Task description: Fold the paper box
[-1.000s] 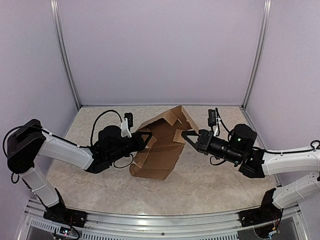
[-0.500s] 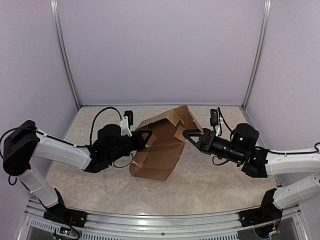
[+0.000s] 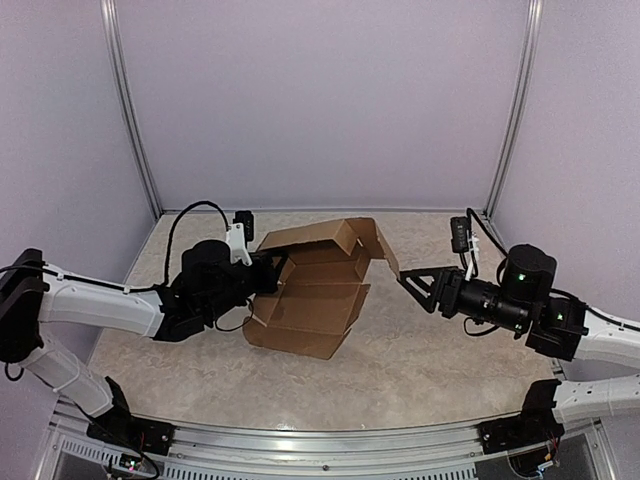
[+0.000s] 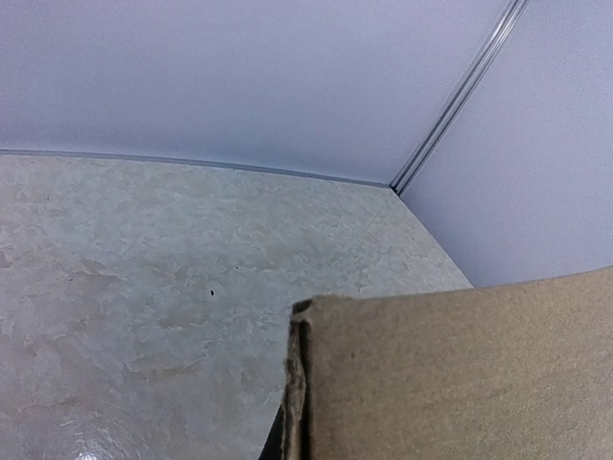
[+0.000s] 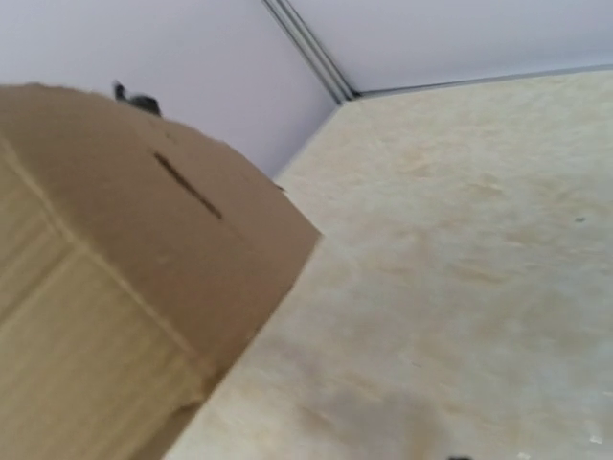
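From above, the half-formed paper box [image 3: 310, 300] sits mid-table [image 3: 420, 350] with its flaps raised. The left gripper [image 3: 272, 268] pinches the box's left wall. The right gripper [image 3: 403, 279] points at the right flap's tip; I cannot tell whether it is open or closed.

The left wrist view has cardboard filling the lower right. In the right wrist view, the box's slotted side fills the left.

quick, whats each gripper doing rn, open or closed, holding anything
left gripper: closed on the paper box, at its left edge
right gripper: cannot tell open or closed; it sits just off the box's right flap
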Tool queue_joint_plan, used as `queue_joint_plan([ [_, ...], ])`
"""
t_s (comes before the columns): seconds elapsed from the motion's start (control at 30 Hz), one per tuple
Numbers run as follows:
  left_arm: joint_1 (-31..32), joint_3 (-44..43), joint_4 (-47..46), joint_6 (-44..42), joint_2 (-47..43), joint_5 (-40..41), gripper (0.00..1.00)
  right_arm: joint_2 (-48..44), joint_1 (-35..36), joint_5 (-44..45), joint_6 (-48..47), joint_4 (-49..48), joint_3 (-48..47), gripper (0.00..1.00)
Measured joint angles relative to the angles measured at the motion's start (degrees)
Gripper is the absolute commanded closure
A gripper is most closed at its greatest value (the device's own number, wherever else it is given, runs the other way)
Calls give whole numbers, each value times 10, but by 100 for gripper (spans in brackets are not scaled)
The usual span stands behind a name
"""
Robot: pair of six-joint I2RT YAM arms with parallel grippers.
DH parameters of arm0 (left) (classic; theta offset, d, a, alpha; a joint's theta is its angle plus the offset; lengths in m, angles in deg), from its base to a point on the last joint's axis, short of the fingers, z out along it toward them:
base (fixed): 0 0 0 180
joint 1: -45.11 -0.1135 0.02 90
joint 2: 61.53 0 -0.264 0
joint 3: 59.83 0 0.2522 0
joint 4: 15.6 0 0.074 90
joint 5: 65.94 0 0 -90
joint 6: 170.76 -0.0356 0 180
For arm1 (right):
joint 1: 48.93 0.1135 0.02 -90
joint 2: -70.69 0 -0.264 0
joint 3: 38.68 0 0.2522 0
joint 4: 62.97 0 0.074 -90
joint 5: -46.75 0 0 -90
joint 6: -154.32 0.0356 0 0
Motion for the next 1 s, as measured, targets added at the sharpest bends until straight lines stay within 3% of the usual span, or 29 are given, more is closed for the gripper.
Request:
queue_joint_plan([
  [0.43,5,5,47,-56,-31,20,100,-22,0,-25,-170,159,-124,43],
  [1.0,7,16,75,-97,-69,5,100,96,0,-138,-310,259,-238,49],
])
